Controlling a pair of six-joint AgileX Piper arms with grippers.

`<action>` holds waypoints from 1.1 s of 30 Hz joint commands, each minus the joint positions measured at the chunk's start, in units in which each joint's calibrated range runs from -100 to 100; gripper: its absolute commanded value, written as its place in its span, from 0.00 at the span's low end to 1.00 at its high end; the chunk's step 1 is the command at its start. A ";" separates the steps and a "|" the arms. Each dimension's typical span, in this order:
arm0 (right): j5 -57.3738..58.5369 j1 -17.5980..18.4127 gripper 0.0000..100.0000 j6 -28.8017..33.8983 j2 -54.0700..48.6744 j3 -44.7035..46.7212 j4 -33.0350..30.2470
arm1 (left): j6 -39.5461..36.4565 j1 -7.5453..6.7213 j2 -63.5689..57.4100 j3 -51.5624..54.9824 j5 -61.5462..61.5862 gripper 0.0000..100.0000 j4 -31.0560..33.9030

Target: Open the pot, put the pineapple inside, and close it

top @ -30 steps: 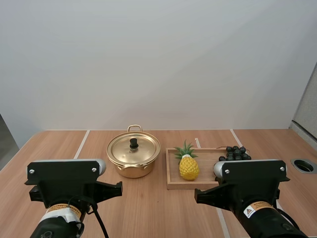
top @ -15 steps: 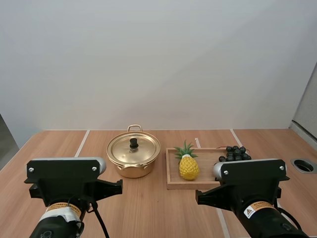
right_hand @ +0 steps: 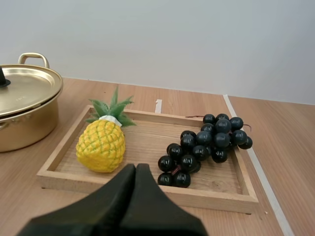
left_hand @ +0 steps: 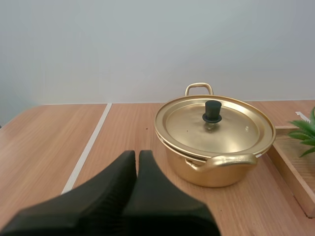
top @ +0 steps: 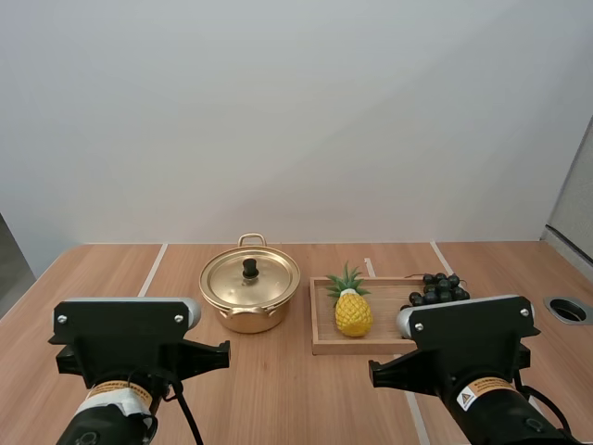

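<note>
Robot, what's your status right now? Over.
Left hand shut, facing pot, lid on. Right hand shut, facing tray: pineapple beside grapes. Nothing in the way.

The pot is shiny gold with a black lid knob. The pineapple is yellow, criss-crossed, green-leaved; the grapes black, the tray and table light wood.
</note>
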 commanded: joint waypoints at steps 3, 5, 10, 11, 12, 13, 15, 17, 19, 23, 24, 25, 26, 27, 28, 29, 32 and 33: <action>1.86 -0.27 0.44 2.27 -0.40 0.00 -5.60 | -0.70 0.33 -0.25 -1.61 1.82 0.42 -1.08; 2.04 -0.27 0.79 4.62 -0.40 0.00 -7.53 | -0.70 0.33 -0.25 -3.19 3.15 0.64 -1.08; 2.24 -0.27 1.00 9.84 -0.40 0.00 -11.79 | -0.99 0.33 -0.25 -5.89 5.03 1.00 -1.18; 2.24 -0.27 1.00 10.06 -0.40 0.00 -11.95 | -1.13 0.33 -0.25 -6.00 5.23 1.00 -1.18; 2.24 -0.27 1.00 10.52 -0.40 0.00 -12.53 | -1.13 0.33 -0.25 -6.00 5.23 1.00 -1.18; 2.24 -0.27 1.00 11.10 -0.40 0.00 -13.00 | -1.13 0.33 -0.25 -6.00 5.23 1.00 -1.18; 2.24 -0.27 1.00 11.09 -0.40 0.00 -13.28 | -0.49 0.33 -0.25 -6.00 5.23 1.00 -0.97; 1.87 -0.27 1.00 11.09 -0.40 0.00 -15.55 | 1.81 0.33 -0.25 -6.00 4.12 1.00 1.32; 0.80 -0.27 1.00 10.99 -0.40 -1.45 -19.33 | 6.67 0.33 -0.25 -6.00 -0.74 1.00 5.31; -2.17 -0.27 1.00 10.99 -0.40 -7.60 -24.70 | 14.72 0.33 -0.25 -6.40 -18.15 1.00 7.70; -2.55 -0.34 1.00 10.99 -0.40 -8.36 -25.02 | 14.82 0.33 -0.25 -7.06 -21.87 1.00 7.70; -3.31 -0.40 1.00 10.99 -0.40 -9.86 -25.68 | 14.92 0.33 -0.25 -8.00 -24.29 1.00 7.70; -4.62 -0.43 1.00 10.99 -0.40 -11.38 -26.06 | 15.85 0.33 -0.25 -9.44 -24.28 1.00 7.70; -3.56 -0.52 1.00 10.99 -0.40 -15.55 -27.73 | 17.43 0.33 -0.25 -11.11 -22.60 1.00 7.95; -1.05 -0.52 1.00 10.99 -0.40 -17.45 -28.48 | 20.43 0.33 -0.25 -12.94 -19.13 1.00 7.95; 1.30 -0.52 1.00 10.99 -0.40 -18.81 -28.74 | 21.22 0.33 -0.25 -14.67 -16.62 1.00 7.95; 2.85 -0.52 1.00 10.63 -0.40 -22.59 -29.64 | 20.78 0.33 -0.25 -18.56 -19.27 1.00 7.85; 2.06 -0.52 1.00 10.63 -0.40 -23.46 -29.73 | 19.51 0.33 -0.25 -20.03 -21.11 1.00 7.85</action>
